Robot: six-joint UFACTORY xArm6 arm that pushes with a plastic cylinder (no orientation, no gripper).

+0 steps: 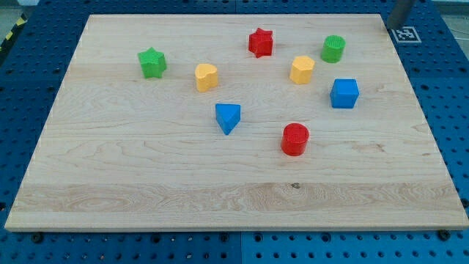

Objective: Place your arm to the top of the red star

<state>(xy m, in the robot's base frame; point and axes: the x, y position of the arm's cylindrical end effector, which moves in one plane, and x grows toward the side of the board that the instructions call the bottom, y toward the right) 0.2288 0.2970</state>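
Observation:
The red star (260, 42) sits near the top middle of the wooden board (146, 161). Only the lower end of my dark rod shows, at the view's top right corner. My tip (394, 25) is by the board's top right corner, far to the right of the red star and slightly above it. The green cylinder (333, 48) and the yellow hexagon (301, 70) lie between the star and my tip. Nothing touches the red star.
A green star (152, 62) sits at the upper left, with a yellow heart-like block (207, 76) to its right. A blue cube (344, 93) is at the right. A blue triangle (228, 117) and a red cylinder (294, 138) are mid-board. A white marker tag (405, 34) lies off the board's top right corner.

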